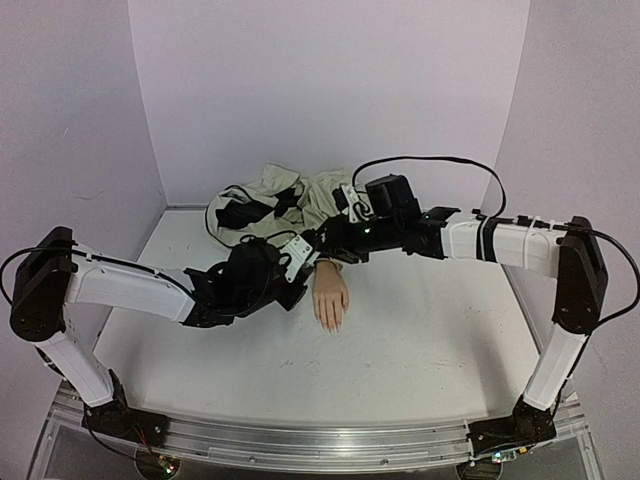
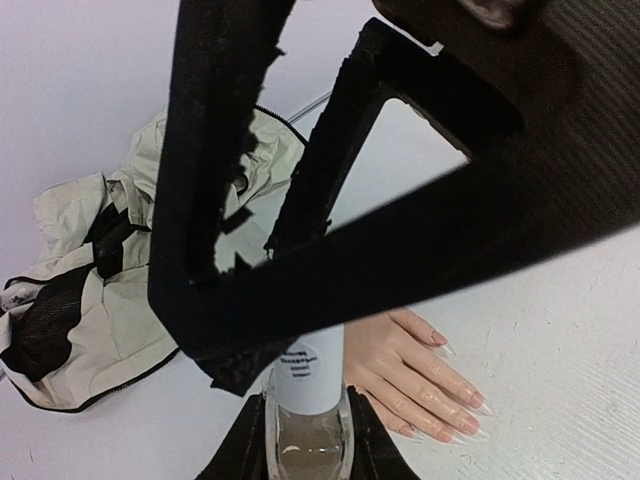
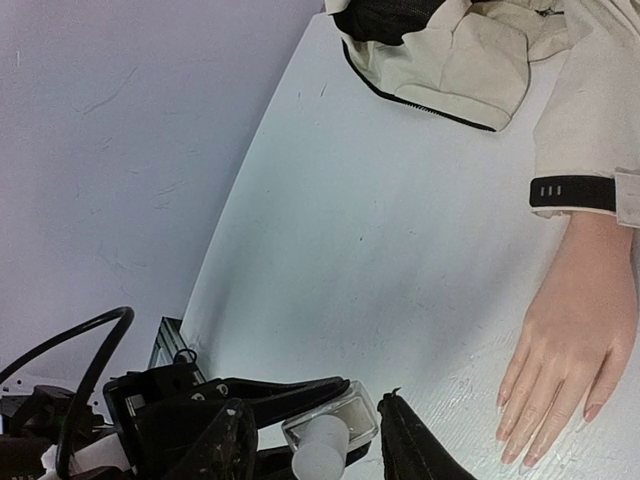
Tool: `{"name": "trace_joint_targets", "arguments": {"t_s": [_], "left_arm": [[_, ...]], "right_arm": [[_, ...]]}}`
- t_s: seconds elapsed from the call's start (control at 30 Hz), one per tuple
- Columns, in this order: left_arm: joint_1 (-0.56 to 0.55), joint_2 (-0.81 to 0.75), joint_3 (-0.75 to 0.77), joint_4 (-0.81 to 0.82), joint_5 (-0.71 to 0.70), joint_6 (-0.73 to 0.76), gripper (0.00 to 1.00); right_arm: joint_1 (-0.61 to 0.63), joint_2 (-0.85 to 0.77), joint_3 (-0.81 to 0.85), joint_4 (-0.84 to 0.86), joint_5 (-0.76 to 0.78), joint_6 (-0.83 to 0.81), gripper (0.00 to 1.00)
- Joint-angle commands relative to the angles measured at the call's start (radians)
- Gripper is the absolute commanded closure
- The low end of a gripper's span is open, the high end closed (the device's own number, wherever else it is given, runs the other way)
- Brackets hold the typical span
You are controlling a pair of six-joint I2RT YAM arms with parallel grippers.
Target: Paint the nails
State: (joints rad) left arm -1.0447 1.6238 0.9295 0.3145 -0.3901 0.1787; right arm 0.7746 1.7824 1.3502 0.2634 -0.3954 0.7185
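Reaching in from the left, the left gripper is clamped tight on the small white bottle, its fingers pressing the bottle's clear glass part from both sides. Behind it a crumpled cream jacket with dark lining lies on the white table. Just right of the bottle, the mannequin hand lies palm down on the table, fingers pointing toward the near edge. Its wrist runs into a cream sleeve with a dark cuff. The nails sit at its fingertips, long and pinkish with clear tips, near the bottle but apart from it. From the right, the right gripper is at the bottle's top. Its jaws stand partly apart, one finger on each side of the white cap. In the right wrist view a gap shows between the cap and the finger on that view's right side, so this gripper has hold of nothing
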Motion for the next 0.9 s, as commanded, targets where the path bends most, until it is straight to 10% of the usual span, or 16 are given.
{"name": "trace_joint_targets", "arguments": {"t_s": [0.0,0.47,0.63,0.87], "left_arm": [[-0.004,0.004,0.06,0.055,-0.03,0.011,1.0],[-0.005,-0.024,0.054,0.054,-0.022,-0.001,1.0],[-0.005,-0.077,0.022,0.053,0.052,-0.028,1.0],[0.064,-0.257,-0.06,0.031,0.658,-0.105,1.0]], "right_arm": [[0.007,0.011,0.002,0.054,-0.053,0.002,0.56],[0.008,0.038,-0.01,0.084,-0.055,-0.009,0.71],[0.007,0.046,0.002,0.086,-0.08,-0.05,0.98],[0.006,-0.014,0.013,0.086,-0.361,-0.364,1.0]]}}
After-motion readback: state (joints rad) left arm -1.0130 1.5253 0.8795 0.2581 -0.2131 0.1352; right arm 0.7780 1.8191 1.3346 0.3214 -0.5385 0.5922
